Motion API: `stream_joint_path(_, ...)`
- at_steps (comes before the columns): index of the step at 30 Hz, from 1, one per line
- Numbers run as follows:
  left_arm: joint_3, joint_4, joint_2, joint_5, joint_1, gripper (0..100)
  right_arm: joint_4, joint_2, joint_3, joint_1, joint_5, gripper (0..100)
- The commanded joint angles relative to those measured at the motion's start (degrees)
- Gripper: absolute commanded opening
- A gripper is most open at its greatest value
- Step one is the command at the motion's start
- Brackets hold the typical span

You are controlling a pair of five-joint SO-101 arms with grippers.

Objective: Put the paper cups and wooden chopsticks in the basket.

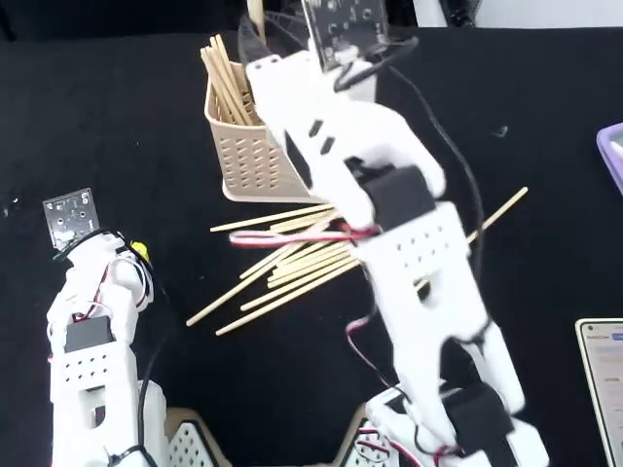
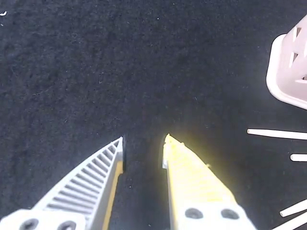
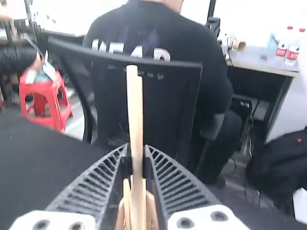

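Note:
A beige slotted basket (image 1: 255,156) stands at the back of the black table with several wooden chopsticks (image 1: 226,83) leaning in it. More chopsticks (image 1: 292,263) lie scattered in front of it. My right gripper (image 3: 136,155) is raised over the basket's far right side, shut on a couple of chopsticks (image 3: 135,110) that stick out beyond its fingertips; their tip (image 1: 256,15) is at the high view's top edge. My left gripper (image 2: 144,140) hangs low over bare cloth at the near left, open and holding nothing, with the basket's corner (image 2: 288,67) off to its side.
A phone (image 1: 604,389) lies at the table's right edge, with a purple object (image 1: 611,151) farther back on that edge. The right arm's red cable (image 1: 292,236) runs over the scattered chopsticks. One stray chopstick (image 1: 501,209) lies right of the arm.

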Motion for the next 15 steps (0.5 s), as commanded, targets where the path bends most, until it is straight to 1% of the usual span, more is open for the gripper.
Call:
stream_joint_path(1,-0.4,-1.0,-0.9,-0.1,0.0,14,-8.1,1.9,-3.4,-0.4,-0.7,1.1)
stream_joint_path(6,-0.4,-1.0,-0.9,-0.1,0.0,14,-12.7,2.5,-3.6,-0.6,-1.0,1.1)
stream_joint_path(11,-0.4,-1.0,-0.9,-0.1,0.0,14,-10.1,2.5,-7.0,-0.6,-1.1,1.1)
stream_joint_path(15,-0.4,-1.1,-0.9,-0.1,0.0,14,-9.9,3.1,-7.9,-0.6,-1.0,1.1)
